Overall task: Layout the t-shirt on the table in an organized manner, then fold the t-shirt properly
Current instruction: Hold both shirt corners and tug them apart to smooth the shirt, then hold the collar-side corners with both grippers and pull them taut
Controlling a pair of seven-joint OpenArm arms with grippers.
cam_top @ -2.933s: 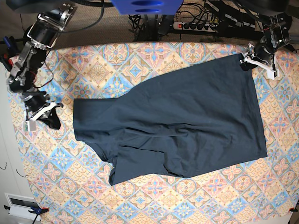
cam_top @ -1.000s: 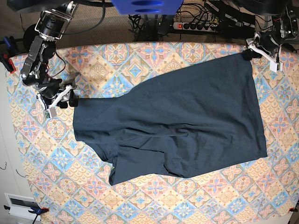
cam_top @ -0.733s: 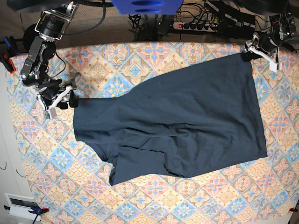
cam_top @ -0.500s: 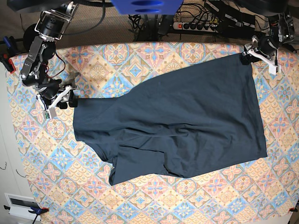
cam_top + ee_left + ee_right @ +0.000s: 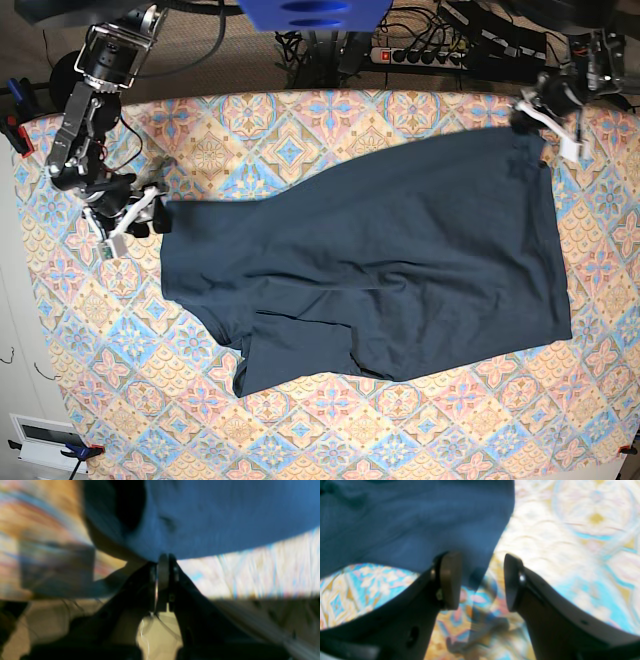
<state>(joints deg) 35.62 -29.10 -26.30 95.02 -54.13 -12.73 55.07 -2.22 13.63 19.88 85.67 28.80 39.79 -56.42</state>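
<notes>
One t-shirt (image 5: 380, 260) on table (image 5: 120, 380), two grippers: left gripper (image 5: 163, 557) at 1 o'clock, jaws pinching its edge, right gripper (image 5: 480, 580) at 9, jaws spread

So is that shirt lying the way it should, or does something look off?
The t-shirt lies askew on the table: its top edge slants diagonally, and a sleeve is folded under at the lower left, leaving creases there.
</notes>
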